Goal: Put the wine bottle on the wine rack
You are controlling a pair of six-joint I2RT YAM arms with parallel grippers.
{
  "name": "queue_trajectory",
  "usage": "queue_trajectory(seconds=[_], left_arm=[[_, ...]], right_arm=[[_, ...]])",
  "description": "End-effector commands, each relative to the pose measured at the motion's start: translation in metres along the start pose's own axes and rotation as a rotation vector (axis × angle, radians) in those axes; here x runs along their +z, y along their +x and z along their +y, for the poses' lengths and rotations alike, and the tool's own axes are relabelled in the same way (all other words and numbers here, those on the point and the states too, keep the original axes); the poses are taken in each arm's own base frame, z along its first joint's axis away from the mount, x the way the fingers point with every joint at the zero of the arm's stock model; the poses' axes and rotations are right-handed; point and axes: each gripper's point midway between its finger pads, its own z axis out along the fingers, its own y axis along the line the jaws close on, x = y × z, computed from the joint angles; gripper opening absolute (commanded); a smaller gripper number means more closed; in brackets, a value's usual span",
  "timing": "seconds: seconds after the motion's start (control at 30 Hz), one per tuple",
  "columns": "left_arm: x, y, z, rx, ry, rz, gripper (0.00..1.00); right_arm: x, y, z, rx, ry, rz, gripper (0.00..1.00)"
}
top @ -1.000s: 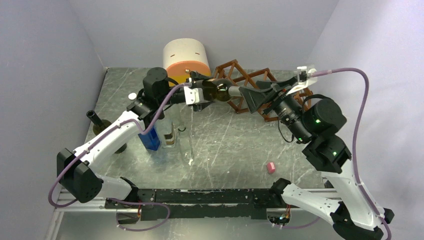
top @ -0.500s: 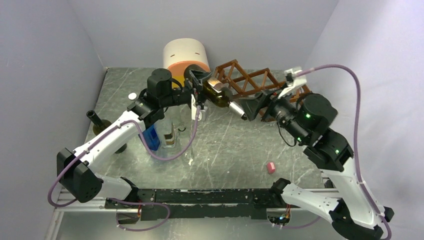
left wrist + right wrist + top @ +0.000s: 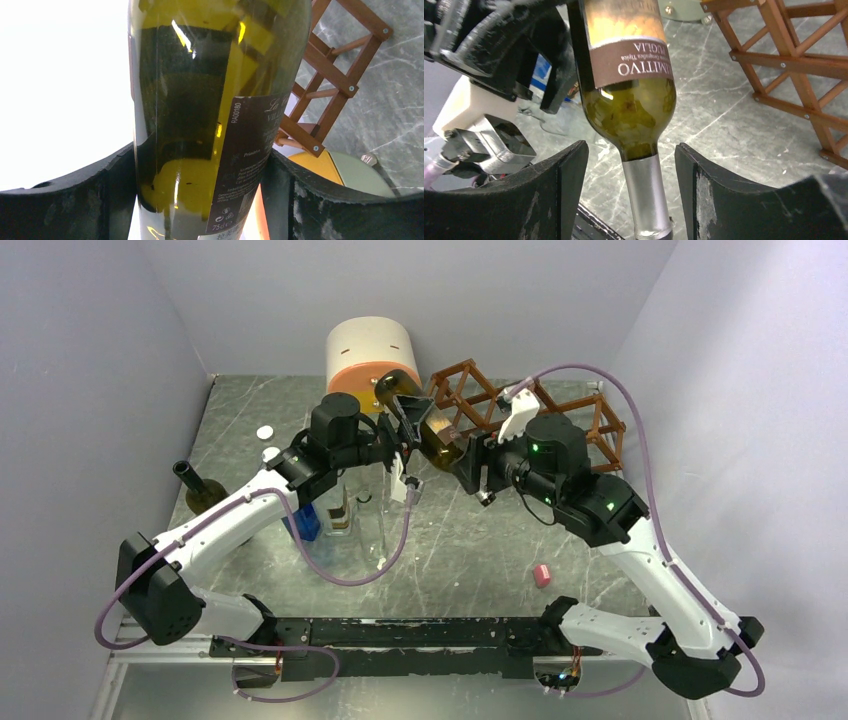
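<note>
The wine bottle (image 3: 438, 438) is olive-green glass with a dark brown label, and it hangs tilted above the table. Its base points at the back and its silver-capped neck (image 3: 646, 195) slants toward the front right. My left gripper (image 3: 412, 425) is shut on the bottle's body (image 3: 210, 100), with both pads pressed on the glass. My right gripper (image 3: 478, 468) straddles the neck and stands open, with a gap on each side (image 3: 630, 165). The reddish-brown lattice wine rack (image 3: 480, 400) stands just behind and to the right of the bottle (image 3: 794, 60).
A cream-and-orange rounded cabinet (image 3: 372, 360) stands at the back, left of the rack. A second dark bottle (image 3: 200, 490) stands at the left edge. A blue object (image 3: 305, 520) sits under the left arm. A small pink piece (image 3: 542, 575) lies front right.
The bottle has swung from lying level to slanting, base toward the back. The right arm has moved left, and its jaws have come around the neck and narrowed.
</note>
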Motion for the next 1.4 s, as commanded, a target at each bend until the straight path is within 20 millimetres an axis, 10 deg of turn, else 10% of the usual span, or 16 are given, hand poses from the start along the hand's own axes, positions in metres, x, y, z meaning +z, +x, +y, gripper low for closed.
queue_trajectory(seconds=[0.0, 0.63, 0.9, 1.03, 1.07, 1.37], left_arm=[[-0.013, -0.001, 0.049, 0.129, -0.127, 0.029, 0.07], [-0.013, -0.012, 0.043, 0.051, -0.098, -0.035, 0.07], [-0.011, -0.01, 0.04, 0.003, -0.096, -0.031, 0.08], [-0.008, -0.01, 0.033, -0.07, -0.086, -0.038, 0.61], [-0.008, -0.01, 0.031, -0.092, -0.088, -0.037, 0.98], [-0.006, -0.005, 0.007, -0.204, -0.056, -0.006, 0.95]], right_arm=[[0.003, 0.021, -0.006, -0.021, 0.015, 0.066, 0.68], [0.041, 0.063, -0.008, -0.052, -0.01, 0.161, 0.49], [0.044, 0.061, -0.008, -0.045, -0.006, 0.148, 0.0], [0.038, 0.047, -0.013, -0.037, 0.026, 0.086, 0.0], [0.036, 0.042, -0.016, -0.031, 0.046, 0.063, 0.0], [0.005, -0.011, -0.041, 0.059, 0.209, -0.177, 0.0]])
